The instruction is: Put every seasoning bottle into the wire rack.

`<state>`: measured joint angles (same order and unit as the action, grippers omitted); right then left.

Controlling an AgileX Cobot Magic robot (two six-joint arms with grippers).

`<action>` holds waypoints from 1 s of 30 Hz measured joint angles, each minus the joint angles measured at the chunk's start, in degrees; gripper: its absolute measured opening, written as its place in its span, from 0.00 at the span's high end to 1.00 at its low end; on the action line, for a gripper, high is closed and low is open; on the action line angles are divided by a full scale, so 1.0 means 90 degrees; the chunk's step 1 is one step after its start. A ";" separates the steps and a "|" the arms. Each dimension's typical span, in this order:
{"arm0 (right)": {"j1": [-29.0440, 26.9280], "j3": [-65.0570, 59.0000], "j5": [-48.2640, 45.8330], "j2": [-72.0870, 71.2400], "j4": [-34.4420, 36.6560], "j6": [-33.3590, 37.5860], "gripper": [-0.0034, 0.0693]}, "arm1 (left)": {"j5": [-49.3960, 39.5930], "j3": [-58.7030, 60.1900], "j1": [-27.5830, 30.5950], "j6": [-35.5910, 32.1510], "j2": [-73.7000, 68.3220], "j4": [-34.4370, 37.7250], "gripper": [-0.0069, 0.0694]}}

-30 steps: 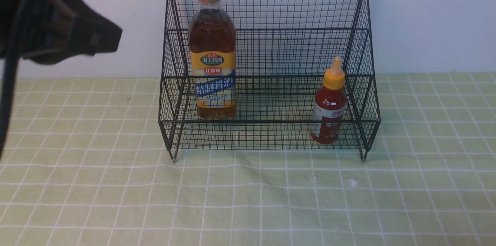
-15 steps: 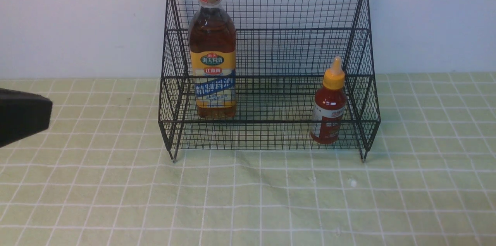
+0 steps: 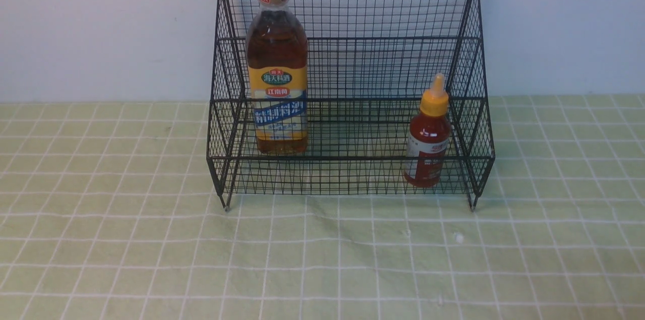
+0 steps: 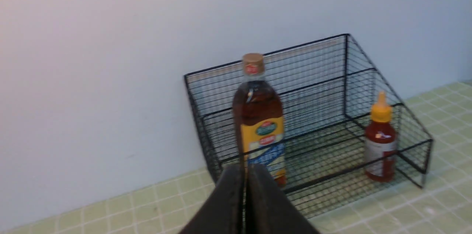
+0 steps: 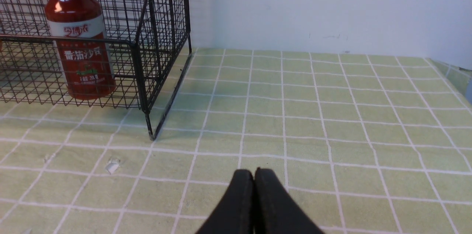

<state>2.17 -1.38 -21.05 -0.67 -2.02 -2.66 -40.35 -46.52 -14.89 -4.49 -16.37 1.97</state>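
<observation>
Now, in the front view, I note that the left arm, which filled the upper left corner a second ago and had sunk to the left edge half a second ago, is gone from the frame; neither arm shows. The wire rack stands on the green checked counter against the wall. The tall amber seasoning bottle stands upright inside the rack toward its left side. The small red sauce bottle stands upright in the lower front tier near the right wall. Neither bottle has shifted.

From the left wrist view, I see the left end effector with its jaws pressed together and nothing between them, well apart from the rack. Both the amber bottle and the red bottle sit inside the mesh.

From the right wrist view, I see the right end effector likewise closed and empty, low over the counter and clear of the rack's right corner. The red bottle stands behind the front rail.

I judge the task complete: both bottles are racked, both arms withdrawn, no further placement required.
</observation>
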 joint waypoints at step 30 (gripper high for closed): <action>0.0000 0.0005 -0.0016 0.0000 0.0017 0.0000 0.97 | 0.2049 0.5333 0.0959 0.0791 0.1894 -0.0427 0.92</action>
<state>2.17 -1.34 -21.19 -0.67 -1.87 -2.66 -21.91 1.47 -6.26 2.63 0.67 -1.87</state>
